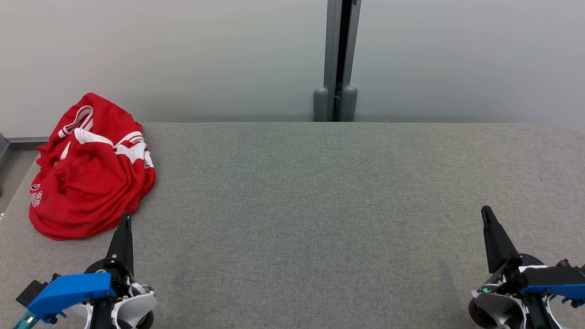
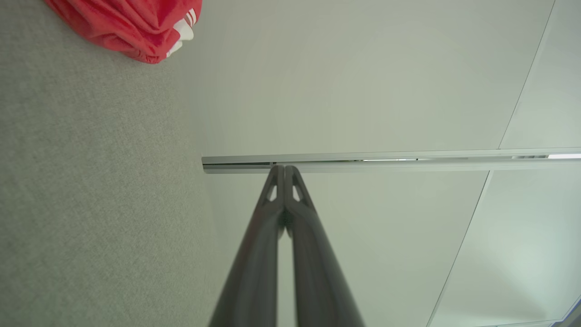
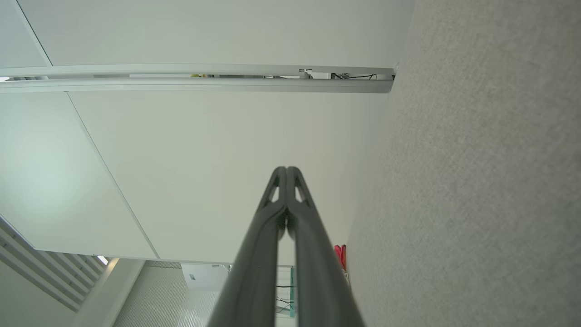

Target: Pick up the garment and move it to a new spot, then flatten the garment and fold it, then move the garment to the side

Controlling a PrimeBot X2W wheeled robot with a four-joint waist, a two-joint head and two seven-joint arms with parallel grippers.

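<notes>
Red fabric with white stripes (a crumpled garment (image 1: 91, 169)) is seen in a heap at the far left corner of the grey cloth-covered table (image 1: 320, 205). The left gripper (image 1: 125, 218) is positioned near the front edge of the heap, and its fingers are pressed together with nothing between them. The right gripper (image 1: 485, 211) is found well apart, at the right side, also closed and empty.

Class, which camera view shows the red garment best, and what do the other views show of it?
The head view: the whole crumpled red garment lies at the left of the table. The left wrist view catches a cut-off part at its top edge; the right wrist view, a tiny red sliver low down.
</notes>
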